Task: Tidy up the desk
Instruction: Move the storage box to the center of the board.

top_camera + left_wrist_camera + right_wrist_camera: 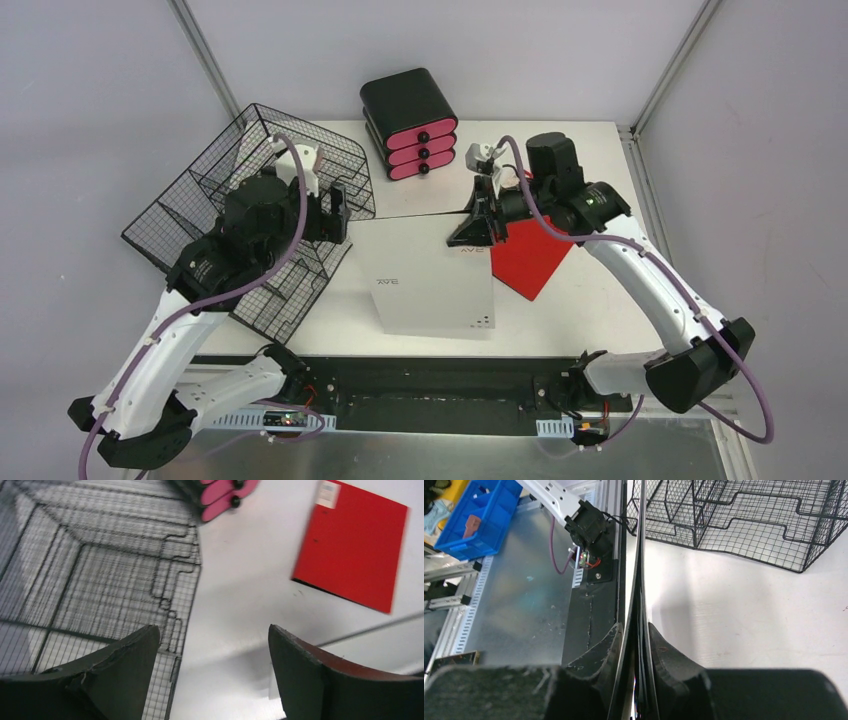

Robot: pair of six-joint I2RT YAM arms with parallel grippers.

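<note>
A white notebook (430, 285) is held up above the white desk's centre, partly hiding a red folder (530, 260). My right gripper (478, 222) is shut on the notebook's far right corner. In the right wrist view the notebook's thin edge (639, 555) runs straight up between the closed fingers of the right gripper (636, 630). My left gripper (338, 212) hovers open over the right edge of a black wire organizer (170, 215). In the left wrist view the left gripper (214, 635) holds nothing, with the wire organizer (100, 570) below left and the red folder (350, 545) beyond.
A black drawer unit with pink fronts (408, 125) stands at the back centre of the desk. The metal frame posts rise at the back corners. Beyond the desk's near edge the right wrist view shows a blue bin (474, 515).
</note>
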